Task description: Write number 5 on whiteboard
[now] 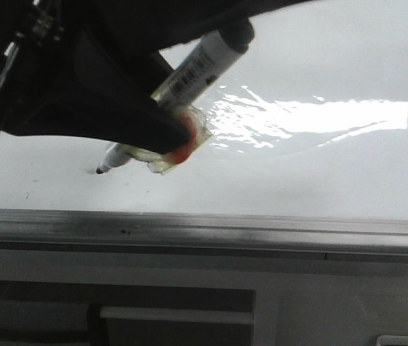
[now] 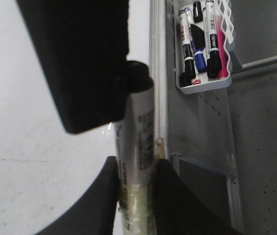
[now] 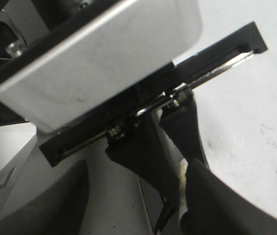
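Our left hand point(image 1: 171, 137) is closed on a marker point(image 1: 189, 79), its tip resting on the whiteboard point(image 1: 319, 173) near the rail; no number 5 is visible yet. We judge the marker light and stiff but slippery, so the taped middle is the best place to hold. The left wrist view alone shows a basket of spare markers point(image 2: 204, 46). The right hand looks open (its own view shows the jaws apart).
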`<state>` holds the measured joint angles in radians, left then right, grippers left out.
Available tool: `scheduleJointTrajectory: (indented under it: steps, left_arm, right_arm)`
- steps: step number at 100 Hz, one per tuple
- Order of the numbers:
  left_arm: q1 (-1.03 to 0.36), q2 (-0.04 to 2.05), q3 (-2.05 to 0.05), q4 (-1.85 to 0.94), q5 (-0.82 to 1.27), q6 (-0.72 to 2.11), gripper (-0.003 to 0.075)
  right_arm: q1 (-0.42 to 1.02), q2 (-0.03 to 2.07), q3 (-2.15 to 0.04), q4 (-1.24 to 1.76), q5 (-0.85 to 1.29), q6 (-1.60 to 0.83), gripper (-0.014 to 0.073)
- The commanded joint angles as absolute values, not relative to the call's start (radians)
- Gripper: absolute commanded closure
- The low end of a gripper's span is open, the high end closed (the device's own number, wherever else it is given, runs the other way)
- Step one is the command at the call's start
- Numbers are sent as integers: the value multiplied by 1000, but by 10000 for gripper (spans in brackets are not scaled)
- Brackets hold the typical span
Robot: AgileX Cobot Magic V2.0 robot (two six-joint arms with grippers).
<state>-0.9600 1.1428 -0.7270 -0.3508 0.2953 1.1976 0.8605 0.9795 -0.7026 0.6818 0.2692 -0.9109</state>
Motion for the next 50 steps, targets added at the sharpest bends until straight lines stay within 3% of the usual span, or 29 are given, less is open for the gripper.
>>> scheduleJointTrajectory:
  steps: [1, 50]
  left_arm:
    - [-965, 1123, -762, -371, 231, 1195, 741]
    - [-965, 1119, -762, -371, 236, 1195, 741]
  right_arm:
    - [864, 982, -737, 701, 179, -922, 207]
    - [833, 1001, -737, 645, 146, -922, 207]
